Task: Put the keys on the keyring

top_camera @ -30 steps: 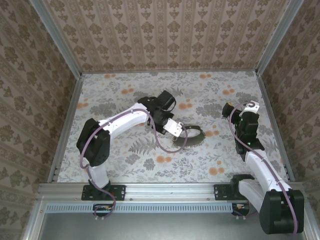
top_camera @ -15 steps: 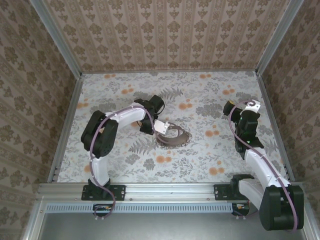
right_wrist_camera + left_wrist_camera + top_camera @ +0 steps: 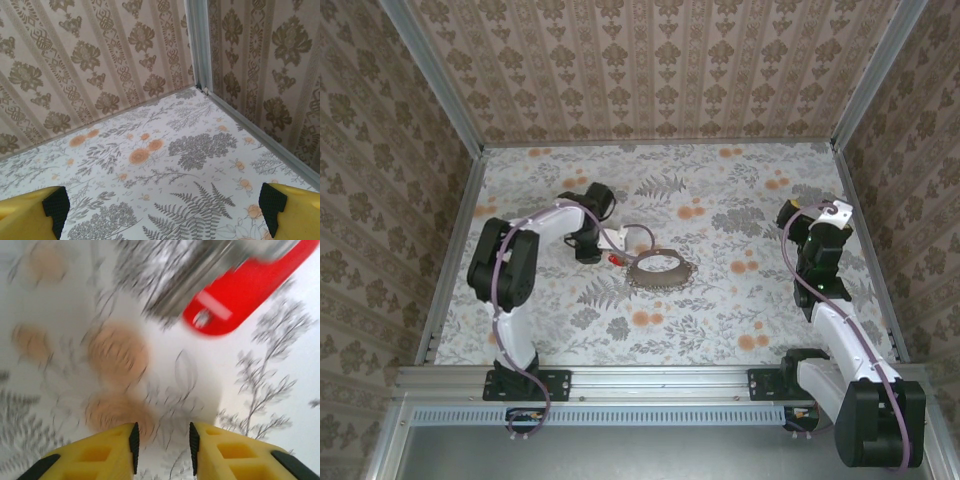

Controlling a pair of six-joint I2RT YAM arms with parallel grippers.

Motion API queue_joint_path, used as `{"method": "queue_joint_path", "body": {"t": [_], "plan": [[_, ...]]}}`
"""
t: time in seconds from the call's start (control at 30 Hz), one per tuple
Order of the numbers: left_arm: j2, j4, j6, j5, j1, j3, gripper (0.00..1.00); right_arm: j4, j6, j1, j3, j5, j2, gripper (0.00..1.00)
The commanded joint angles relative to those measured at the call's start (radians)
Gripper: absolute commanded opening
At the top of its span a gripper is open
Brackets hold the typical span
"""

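Keyring (image 3: 658,266): flat on the floral table (image 3: 740,320), mid-floor, nearer the left arm than the right.
Red key (image 3: 617,257): on the table just left of the keyring; touching it or threaded on it, cannot tell. Blurred in the left wrist view, with a small hole in the red head.
Left gripper (image 3: 163,440): just behind the red key, low over the table; jaws slightly parted, only floral pattern between the yellow fingers (image 3: 100,457).
Right gripper (image 3: 160,205): well off to the right beside the side wall, facing the far corner; jaws spread wide, holding nothing.
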Motion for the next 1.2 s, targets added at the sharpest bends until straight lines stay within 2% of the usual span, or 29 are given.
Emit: {"method": "queue_joint_path", "body": {"t": [0.0, 0.03, 0.07, 0.1, 0.2, 0.27, 0.33, 0.4, 0.57, 0.63, 0.7, 0.83, 0.93, 1.0, 1.17], "plan": [[-0.136, 0.074, -0.135, 0.069, 0.056, -0.07, 0.43, 0.067, -0.059, -0.015, -0.011, 0.042, -0.011, 1.0], [-0.189, 0.121, -0.17, 0.108, 0.077, -0.1, 0.53, 0.065, -0.074, -0.017, -0.006, 0.034, -0.02, 1.0], [-0.232, 0.159, -0.203, 0.149, 0.094, -0.124, 0.92, 0.059, -0.084, -0.017, 0.0, 0.019, -0.033, 1.0], [-0.29, 0.207, -0.255, 0.195, 0.125, -0.151, 1.0, 0.037, -0.087, -0.016, 0.009, 0.003, -0.049, 1.0], [-0.426, 0.381, -0.447, 0.351, 0.228, -0.239, 1.0, -0.057, -0.089, -0.014, 0.022, -0.059, -0.11, 0.99], [-0.504, 0.535, -0.577, 0.415, 0.291, -0.322, 1.0, -0.098, -0.135, -0.008, 0.022, -0.104, -0.142, 0.99], [-0.556, 0.719, -0.703, 0.413, 0.338, -0.43, 1.0, -0.135, -0.167, 0.005, 0.021, -0.13, -0.159, 1.0], [-0.576, 0.86, -0.8, 0.35, 0.363, -0.516, 1.0, -0.157, -0.184, 0.021, 0.01, -0.186, -0.169, 0.99], [-0.535, 1.082, -0.86, 0.152, 0.384, -0.633, 1.0, -0.073, -0.254, 0.111, -0.054, -0.192, -0.117, 1.0], [-0.503, 1.167, -0.888, 0.154, 0.411, -0.662, 1.0, 0.007, -0.273, 0.146, -0.083, -0.181, -0.059, 1.0], [-0.485, 1.127, -0.886, 0.152, 0.423, -0.635, 1.0, 0.121, -0.277, 0.169, -0.114, -0.181, 0.026, 1.0], [-0.476, 1.109, -0.876, 0.226, 0.436, -0.627, 1.0, 0.35, -0.285, 0.174, -0.163, -0.126, 0.202, 1.0], [-0.469, 1.246, -0.921, 0.167, 0.438, -0.728, 1.0, 0.478, -0.283, 0.164, -0.165, -0.139, 0.333, 1.0], [-0.441, 1.37, -0.889, 0.223, 0.438, -0.789, 1.0, 0.567, -0.277, 0.164, -0.162, -0.158, 0.412, 1.0], [-0.393, 1.436, -0.935, 0.209, 0.473, -0.804, 1.0, 0.696, -0.271, 0.16, -0.128, -0.158, 0.621, 1.0]]}}
